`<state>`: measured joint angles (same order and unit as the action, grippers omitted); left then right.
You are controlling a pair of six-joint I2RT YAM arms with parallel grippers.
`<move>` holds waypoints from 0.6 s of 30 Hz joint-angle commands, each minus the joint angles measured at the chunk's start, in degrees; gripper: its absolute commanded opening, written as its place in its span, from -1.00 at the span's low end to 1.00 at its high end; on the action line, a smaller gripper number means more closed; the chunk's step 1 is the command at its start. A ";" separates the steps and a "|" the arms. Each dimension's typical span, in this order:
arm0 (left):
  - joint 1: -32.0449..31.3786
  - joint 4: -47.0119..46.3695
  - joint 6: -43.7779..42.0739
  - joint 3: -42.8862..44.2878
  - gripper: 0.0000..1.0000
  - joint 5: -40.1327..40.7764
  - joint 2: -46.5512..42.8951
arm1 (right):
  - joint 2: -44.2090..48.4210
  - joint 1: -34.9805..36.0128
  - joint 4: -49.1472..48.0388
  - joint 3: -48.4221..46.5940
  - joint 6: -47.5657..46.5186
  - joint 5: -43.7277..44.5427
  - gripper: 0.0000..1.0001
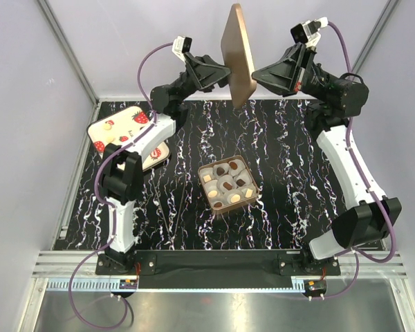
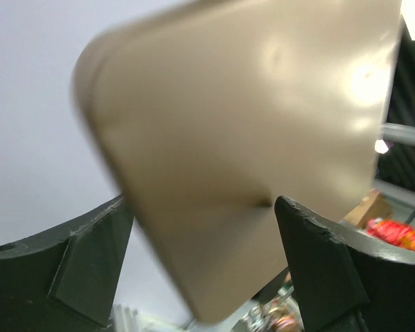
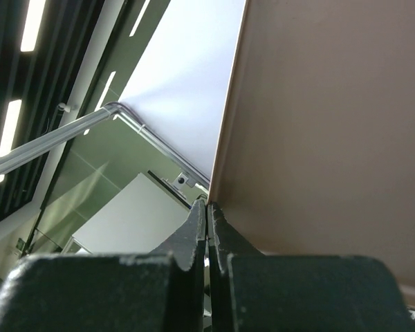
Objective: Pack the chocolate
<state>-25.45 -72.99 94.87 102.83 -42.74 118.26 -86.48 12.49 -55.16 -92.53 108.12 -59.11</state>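
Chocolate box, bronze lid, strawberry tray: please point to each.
chocolate box (image 1: 236, 205): top view, near wall.
bronze lid (image 1: 237, 55): top view, middle of face.
strawberry tray (image 1: 123, 117): top view, bare cream surface.

White shells and black joints on left arm (image 1: 122, 221) and right arm (image 1: 342, 155), purple cables (image 1: 140, 69), scuffed black pincer fingers (image 2: 90, 270).

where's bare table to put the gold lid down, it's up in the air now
Widest bare table lies between the chocolate box and the right arm. Another strip runs between the box and the near rail. Far left is crowded: strawberry-print trays and the left arm over them.
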 commanded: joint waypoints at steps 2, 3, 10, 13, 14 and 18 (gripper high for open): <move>0.76 -13.67 5.33 2.29 0.74 4.60 0.22 | -0.27 0.43 -3.20 1.47 0.25 0.75 -1.00; 0.84 -13.49 5.24 1.94 0.73 4.07 -0.39 | -0.36 0.43 -3.73 2.43 0.43 1.01 -1.00; 2.51 -15.78 6.64 -5.42 0.34 3.81 -3.73 | -0.27 -2.90 2.49 6.04 -5.01 -0.04 -1.00; 4.09 -13.41 6.38 -10.53 0.10 4.42 -5.49 | 0.25 -4.31 14.60 7.36 -18.40 -0.57 -1.00; 4.88 -12.97 6.21 -11.58 0.06 4.51 -6.02 | 0.43 -4.40 22.64 7.63 -21.86 0.22 -1.00; 5.68 -10.34 5.24 -14.84 -0.10 2.41 -6.55 | 0.70 -4.84 38.08 7.72 -35.84 3.03 -1.00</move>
<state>-19.14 -72.62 101.73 88.51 -38.96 117.25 -86.65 7.51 -34.13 -85.03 88.36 -58.28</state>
